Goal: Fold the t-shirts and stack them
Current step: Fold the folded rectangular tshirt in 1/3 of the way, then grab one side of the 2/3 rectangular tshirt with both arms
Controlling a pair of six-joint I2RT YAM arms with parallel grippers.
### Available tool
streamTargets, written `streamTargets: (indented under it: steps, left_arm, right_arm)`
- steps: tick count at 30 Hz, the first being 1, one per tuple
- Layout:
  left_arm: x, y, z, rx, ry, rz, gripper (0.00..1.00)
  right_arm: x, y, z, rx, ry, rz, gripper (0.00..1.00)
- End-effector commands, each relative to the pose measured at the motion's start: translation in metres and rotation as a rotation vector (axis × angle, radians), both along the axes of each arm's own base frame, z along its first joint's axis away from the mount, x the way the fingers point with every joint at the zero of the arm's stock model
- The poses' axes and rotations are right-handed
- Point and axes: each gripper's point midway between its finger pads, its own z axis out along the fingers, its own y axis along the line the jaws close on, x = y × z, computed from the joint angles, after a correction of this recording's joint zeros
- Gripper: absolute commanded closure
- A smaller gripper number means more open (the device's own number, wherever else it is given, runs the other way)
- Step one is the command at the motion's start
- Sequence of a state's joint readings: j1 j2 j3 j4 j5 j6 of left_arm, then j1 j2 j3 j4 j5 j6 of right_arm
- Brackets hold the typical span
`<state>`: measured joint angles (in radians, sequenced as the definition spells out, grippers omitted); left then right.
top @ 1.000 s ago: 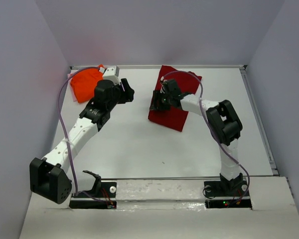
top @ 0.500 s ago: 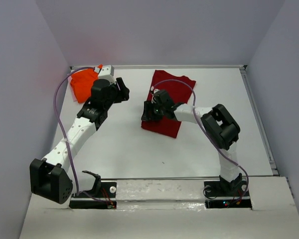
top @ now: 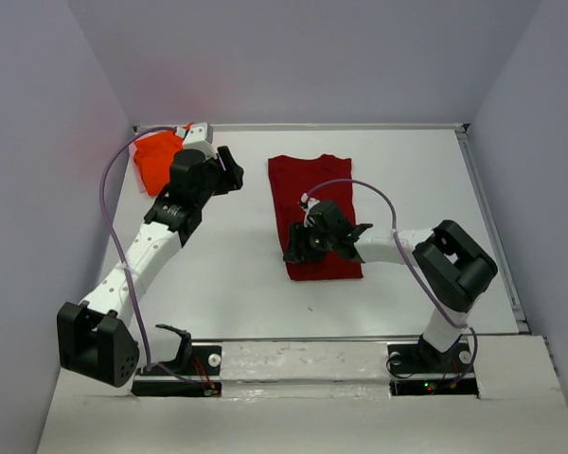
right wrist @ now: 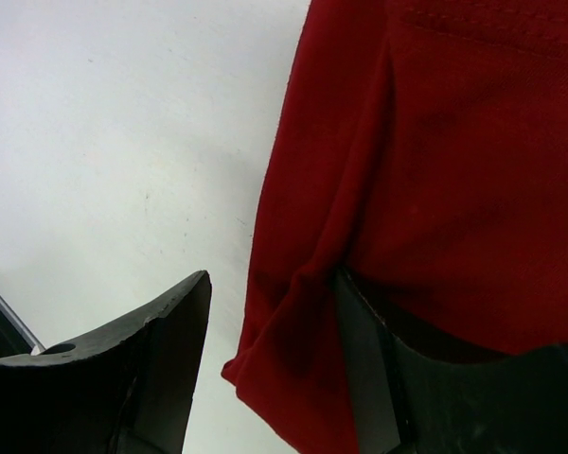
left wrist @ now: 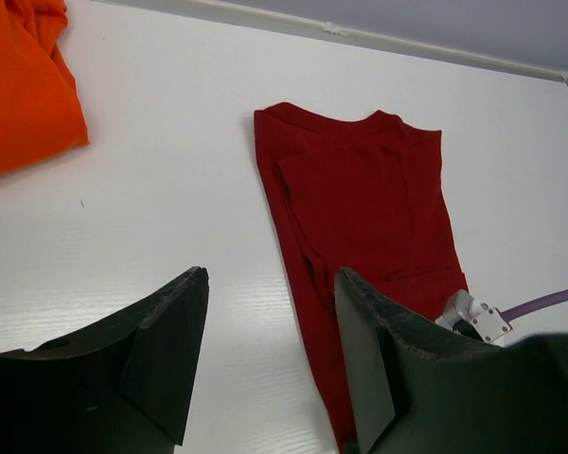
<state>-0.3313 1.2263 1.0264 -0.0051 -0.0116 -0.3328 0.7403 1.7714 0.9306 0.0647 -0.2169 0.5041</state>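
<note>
The dark crimson t-shirt (top: 312,189) lies flat mid-table as a long folded strip with its collar toward the back. It also shows in the left wrist view (left wrist: 360,208). My right gripper (top: 298,248) is low at the shirt's near left corner. Its jaws stand open, with that corner (right wrist: 303,359) bunched between them and draped against the right finger (right wrist: 379,378). The orange t-shirt (top: 154,156) sits crumpled in the back left corner and appears again in the left wrist view (left wrist: 24,85). My left gripper (top: 229,170) hovers open and empty between the two shirts (left wrist: 270,274).
The white table (top: 237,274) is boxed in by grey walls on three sides, with a raised rim (top: 492,218) along the right edge. Purple cables (top: 109,189) loop beside each arm. The arm bases (top: 180,364) are bolted at the near edge.
My right gripper has swung toward the near side. The crimson shirt came along from the back right, where it lay tilted, and now lies straight mid-table. My left gripper has edged slightly back and left.
</note>
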Motion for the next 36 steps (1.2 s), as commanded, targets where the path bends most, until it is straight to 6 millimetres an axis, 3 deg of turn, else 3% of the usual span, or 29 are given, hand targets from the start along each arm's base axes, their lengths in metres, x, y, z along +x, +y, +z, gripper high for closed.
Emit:
streamTargets:
  steps: [1, 6, 7, 9, 10, 13, 14, 16, 19, 20, 21, 25, 26, 27, 29, 34, 36]
  left_arm:
    - [0.002, 0.000, 0.013, -0.025, -0.045, -0.003, 0.35]
    - [0.001, -0.007, 0.009, -0.027, -0.042, -0.047, 0.35]
    - [0.002, -0.007, 0.009, -0.026, -0.041, -0.046, 0.35]
    - [0.001, -0.008, 0.006, -0.025, -0.036, -0.046, 0.35]
    - [0.002, -0.007, 0.005, -0.026, -0.037, -0.044, 0.35]
    - [0.003, -0.007, 0.003, -0.025, -0.035, -0.041, 0.35]
    - [0.002, -0.008, 0.002, -0.029, -0.033, -0.046, 0.35]
    - [0.000, -0.011, 0.003, -0.045, -0.031, -0.054, 0.35]
    - [-0.011, -0.028, 0.005, -0.126, -0.012, -0.083, 0.35]
    - [-0.019, -0.039, 0.002, -0.156, 0.004, -0.129, 0.35]
    - [-0.027, -0.049, -0.001, -0.212, 0.028, -0.143, 0.35]
    - [-0.062, -0.061, -0.047, -0.379, 0.114, -0.172, 0.36]
    - [-0.072, -0.065, -0.047, -0.409, 0.107, -0.194, 0.37]
    - [-0.084, -0.067, -0.067, -0.419, 0.143, -0.203, 0.37]
    - [-0.106, -0.076, -0.081, -0.439, 0.186, -0.226, 0.37]
    - [-0.142, -0.104, -0.099, -0.446, 0.245, -0.270, 0.37]
    - [-0.154, -0.117, -0.117, -0.419, 0.291, -0.289, 0.37]
  right_arm:
    - [-0.034, -0.045, -0.052, -0.224, 0.147, -0.016, 0.39]
    - [-0.005, -0.018, -0.017, -0.149, 0.045, -0.001, 0.38]
    - [0.012, -0.004, 0.004, -0.117, -0.004, -0.002, 0.38]
    - [0.028, 0.005, 0.026, -0.106, -0.055, 0.002, 0.38]
    - [0.045, 0.020, 0.056, -0.064, -0.109, 0.001, 0.38]
    - [0.062, 0.023, 0.093, -0.068, -0.171, -0.028, 0.38]
    - [0.071, 0.020, 0.120, -0.064, -0.233, -0.060, 0.37]
    - [0.078, 0.007, 0.140, -0.098, -0.271, -0.129, 0.37]
    - [0.072, -0.029, 0.152, -0.180, -0.297, -0.230, 0.37]
    - [0.071, -0.044, 0.148, -0.204, -0.298, -0.265, 0.37]
    - [0.055, -0.060, 0.138, -0.220, -0.273, -0.290, 0.37]
    - [0.030, -0.106, 0.114, -0.240, -0.220, -0.398, 0.37]
    - [0.012, -0.123, 0.102, -0.251, -0.203, -0.414, 0.37]
    - [0.003, -0.130, 0.097, -0.244, -0.184, -0.445, 0.37]
    - [-0.020, -0.148, 0.081, -0.245, -0.153, -0.467, 0.38]
    - [-0.052, -0.167, 0.051, -0.227, -0.056, -0.533, 0.40]
    - [-0.060, -0.171, 0.041, -0.221, -0.024, -0.558, 0.40]
